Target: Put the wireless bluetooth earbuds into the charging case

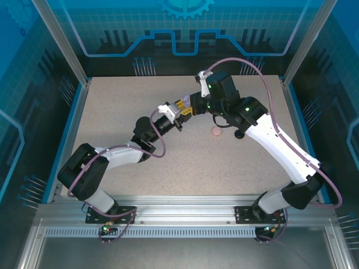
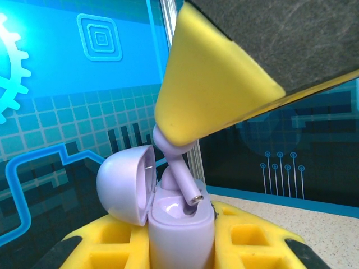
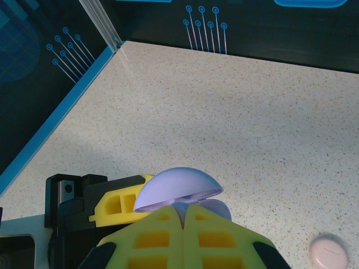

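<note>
Speckled counter, blue-walled cell. My left hand is clamped on the open lilac charging case. My right hand pinches a lilac earbud, tilted, with its stem tip in the well. Step: insertion. Next, I judge: straighten, press down, release.

The case is smooth glossy plastic, the tabletop matt (pads look foamy).

Speckled beige tabletop; blue circuit-print walls around it; aluminium rail along near edge.
</note>
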Controlling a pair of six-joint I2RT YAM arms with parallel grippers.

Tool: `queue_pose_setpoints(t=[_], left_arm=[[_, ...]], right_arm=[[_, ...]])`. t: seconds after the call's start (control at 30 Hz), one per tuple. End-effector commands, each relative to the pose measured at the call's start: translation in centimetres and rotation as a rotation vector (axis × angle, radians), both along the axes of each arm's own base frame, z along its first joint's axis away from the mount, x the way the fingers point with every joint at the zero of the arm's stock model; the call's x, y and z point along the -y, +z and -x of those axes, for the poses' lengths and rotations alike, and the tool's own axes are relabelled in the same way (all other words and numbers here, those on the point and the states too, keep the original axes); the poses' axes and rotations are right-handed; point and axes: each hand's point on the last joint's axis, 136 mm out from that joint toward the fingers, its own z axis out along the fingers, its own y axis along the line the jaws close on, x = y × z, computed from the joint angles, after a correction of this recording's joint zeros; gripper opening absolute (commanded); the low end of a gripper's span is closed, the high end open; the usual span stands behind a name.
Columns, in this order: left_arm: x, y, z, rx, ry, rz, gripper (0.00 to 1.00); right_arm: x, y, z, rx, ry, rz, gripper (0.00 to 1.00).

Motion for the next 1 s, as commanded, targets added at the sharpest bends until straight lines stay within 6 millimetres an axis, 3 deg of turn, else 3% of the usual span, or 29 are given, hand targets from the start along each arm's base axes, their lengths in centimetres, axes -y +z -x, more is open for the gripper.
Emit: queue_pose_setpoints(t=[0.0, 0.37, 0.73, 0.97], left_arm=[[-0.1, 2.3, 0.6, 0.058, 0.001, 0.033, 0.0], [-0.2, 2.4, 0.4, 0.049, 0.004, 0.039, 0.0], [0.1, 2.1, 0.2, 0.036, -0.008, 0.032, 0.0], [0.1, 2.1, 0.1, 0.035, -0.007, 0.032, 0.0]], right_arm=[[-0.8, -0.9, 0.7, -0.007, 0.036, 0.03, 0.0], [-1.0, -2.5, 2.1, 0.05, 0.038, 0.174, 0.0], [-0.6, 2.9, 1.5, 0.191, -0.014, 0.042, 0.0], [0.1, 3.6, 1.5, 0.217, -0.037, 0.023, 0.0]])
